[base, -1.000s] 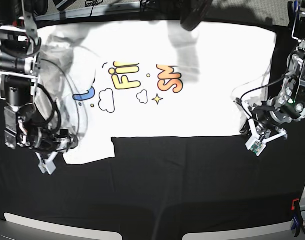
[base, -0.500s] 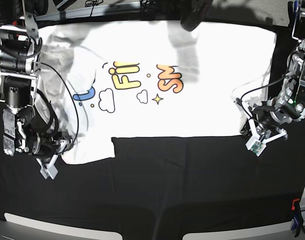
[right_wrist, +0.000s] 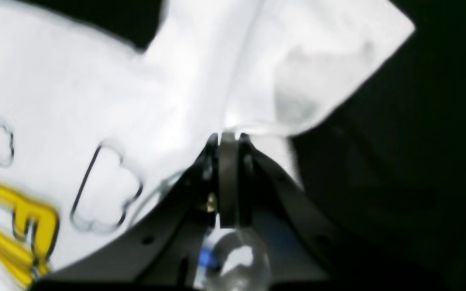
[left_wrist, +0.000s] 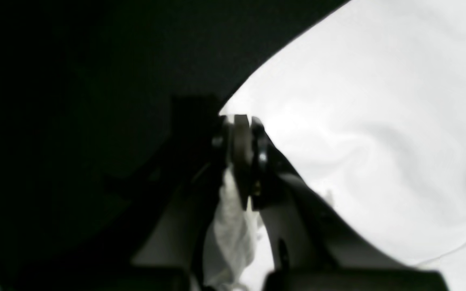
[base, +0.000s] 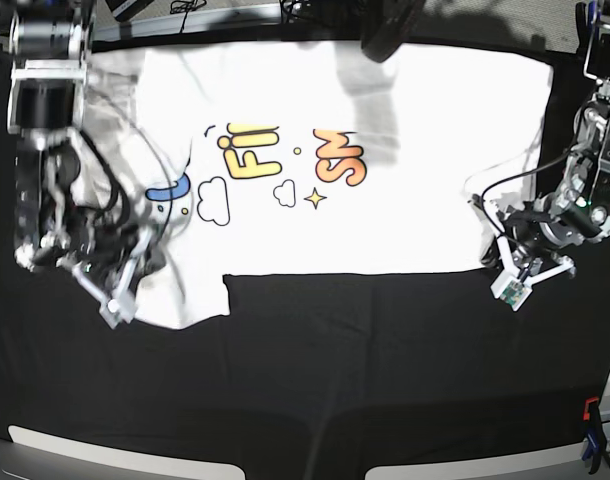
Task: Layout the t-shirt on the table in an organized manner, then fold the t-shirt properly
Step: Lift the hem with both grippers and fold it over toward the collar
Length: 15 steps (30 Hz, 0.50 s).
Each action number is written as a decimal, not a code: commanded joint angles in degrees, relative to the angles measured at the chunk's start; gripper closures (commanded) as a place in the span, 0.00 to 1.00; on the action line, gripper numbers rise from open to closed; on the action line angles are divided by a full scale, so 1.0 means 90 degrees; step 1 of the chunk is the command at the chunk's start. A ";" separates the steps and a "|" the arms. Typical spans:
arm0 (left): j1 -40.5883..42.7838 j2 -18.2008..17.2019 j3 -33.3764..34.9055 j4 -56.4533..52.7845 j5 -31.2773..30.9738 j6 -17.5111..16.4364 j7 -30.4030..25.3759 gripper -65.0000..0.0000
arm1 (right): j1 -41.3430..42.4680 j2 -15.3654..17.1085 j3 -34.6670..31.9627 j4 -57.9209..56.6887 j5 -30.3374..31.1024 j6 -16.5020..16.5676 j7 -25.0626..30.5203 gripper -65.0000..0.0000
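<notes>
With the t-shirt point(base: 365, 190) spread along the desk's point(base: 385, 380) far edge, the left gripper point(base: 512, 278) and right gripper point(base: 113, 297), each clenched on its near hem, should lift evenly to keep the fold straight.

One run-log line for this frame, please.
phase: grasping shirt edges | left gripper: shut on t-shirt | right gripper: shut on t-shirt sleeve | t-shirt: print up on table

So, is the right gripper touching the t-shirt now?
Touching. In the right wrist view the right gripper is shut, and a fold of the t-shirt is pinched at its tips.
</notes>
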 commanded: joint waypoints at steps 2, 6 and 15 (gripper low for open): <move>0.0017 -0.0104 -0.0049 0.0369 0.0274 0.0053 -0.0134 1.00 | -0.0308 0.0104 0.0068 0.0653 0.0328 0.0057 -0.0189 1.00; 0.0527 -0.0102 -0.0049 0.1083 0.0580 0.0313 -0.0131 1.00 | -0.1202 0.0102 0.0415 0.1613 0.0784 0.0057 -0.0420 1.00; 0.1498 -0.0104 -0.0049 0.1780 0.1659 0.0891 -0.0056 1.00 | -0.2883 0.0087 0.1712 0.3062 0.0894 0.0057 -0.0617 1.00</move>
